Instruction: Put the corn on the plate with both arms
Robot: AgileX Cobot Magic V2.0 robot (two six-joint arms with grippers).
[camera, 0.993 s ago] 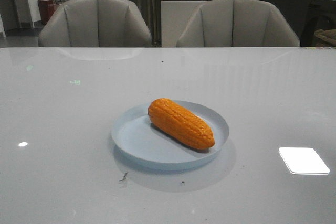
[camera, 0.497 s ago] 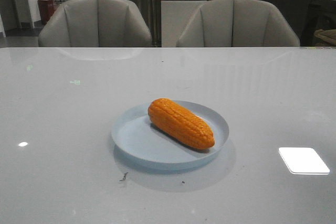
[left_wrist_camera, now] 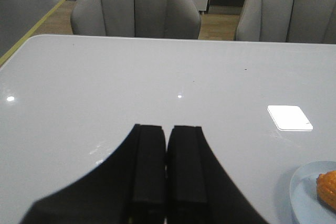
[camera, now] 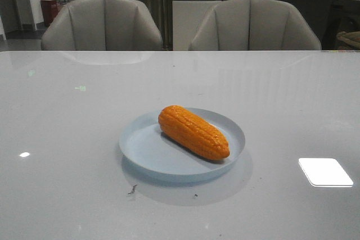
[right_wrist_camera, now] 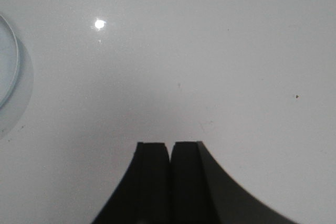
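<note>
The orange-yellow corn (camera: 193,132) lies on the pale blue plate (camera: 146,150) in the middle of the table, its tapered end toward the front right. Neither arm shows in the front view. My left gripper (left_wrist_camera: 166,127) is shut and empty above bare table; the plate's edge (left_wrist_camera: 307,192) and a bit of the corn (left_wrist_camera: 328,186) show at the corner of the left wrist view. My right gripper (right_wrist_camera: 169,144) is shut and empty above bare table; a sliver of the plate's rim (right_wrist_camera: 11,64) shows at the side of the right wrist view.
The white glossy table (camera: 67,139) carries light reflections, one bright patch (camera: 325,171) at the front right. Two grey chairs (camera: 101,23) (camera: 254,25) stand behind the far edge. Small dark specks (camera: 133,189) lie in front of the plate.
</note>
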